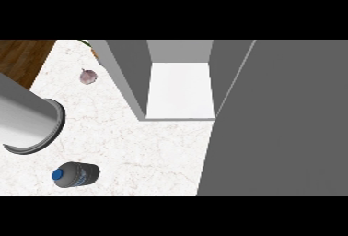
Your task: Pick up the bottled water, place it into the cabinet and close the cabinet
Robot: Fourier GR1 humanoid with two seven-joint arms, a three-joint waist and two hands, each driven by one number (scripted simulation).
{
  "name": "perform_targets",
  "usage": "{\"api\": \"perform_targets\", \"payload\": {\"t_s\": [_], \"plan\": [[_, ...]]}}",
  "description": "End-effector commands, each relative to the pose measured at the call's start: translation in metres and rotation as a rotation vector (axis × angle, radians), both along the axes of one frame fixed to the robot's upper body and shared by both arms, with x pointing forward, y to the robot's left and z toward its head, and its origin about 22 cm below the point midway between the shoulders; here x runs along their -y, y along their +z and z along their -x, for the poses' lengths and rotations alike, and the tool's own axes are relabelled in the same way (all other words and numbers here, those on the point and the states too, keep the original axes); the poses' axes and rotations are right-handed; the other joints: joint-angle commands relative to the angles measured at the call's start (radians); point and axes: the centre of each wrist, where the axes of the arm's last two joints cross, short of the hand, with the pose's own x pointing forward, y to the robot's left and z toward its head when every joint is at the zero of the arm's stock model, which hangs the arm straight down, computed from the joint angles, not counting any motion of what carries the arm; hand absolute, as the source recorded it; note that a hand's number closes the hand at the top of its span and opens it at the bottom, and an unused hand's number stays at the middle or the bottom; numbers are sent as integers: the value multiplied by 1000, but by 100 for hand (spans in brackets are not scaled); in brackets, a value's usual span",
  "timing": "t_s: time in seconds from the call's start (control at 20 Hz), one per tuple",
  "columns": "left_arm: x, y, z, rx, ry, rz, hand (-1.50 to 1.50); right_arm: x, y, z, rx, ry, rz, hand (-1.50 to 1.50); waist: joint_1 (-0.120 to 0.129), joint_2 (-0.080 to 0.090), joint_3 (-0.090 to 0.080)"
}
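The white desk (136, 147) fills the view. A big grey cabinet door (285, 129) stands open at 3 o'clock. The open cabinet (180, 90) is at 12. A grey tube (27, 115) is at 9. The bottled water (76, 174) sits on the desk at 7, well apart from the cabinet. A small purple thing (88, 76) is at 11. No robot hand shows, so I cannot tell its state.

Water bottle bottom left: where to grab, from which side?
Wrap the bottle round its dark body below the blue cap, coming in sideways from the view's right. It looks upright, cap up, with bare counter on that side.
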Motion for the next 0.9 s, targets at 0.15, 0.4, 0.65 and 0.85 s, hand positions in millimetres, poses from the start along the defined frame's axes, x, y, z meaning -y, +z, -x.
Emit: {"api": "perform_targets", "payload": {"t_s": [0.15,0.4,0.65,0.85], "plan": [[-4,5,3,57,-5,-33,-150,9,19,17,73,-74,75,-150,7,-1,-2],[-7,-24,-15,30,29,-8,-150,2,13,21,61,-62,82,-150,1,0,-2],[-17,-45,-25,-9,43,-21,-150,-4,21,25,74,-59,54,-150,-1,0,-3],[-23,-66,-22,-23,45,-16,-150,4,19,28,85,-67,65,-150,-1,-2,-2]]}}
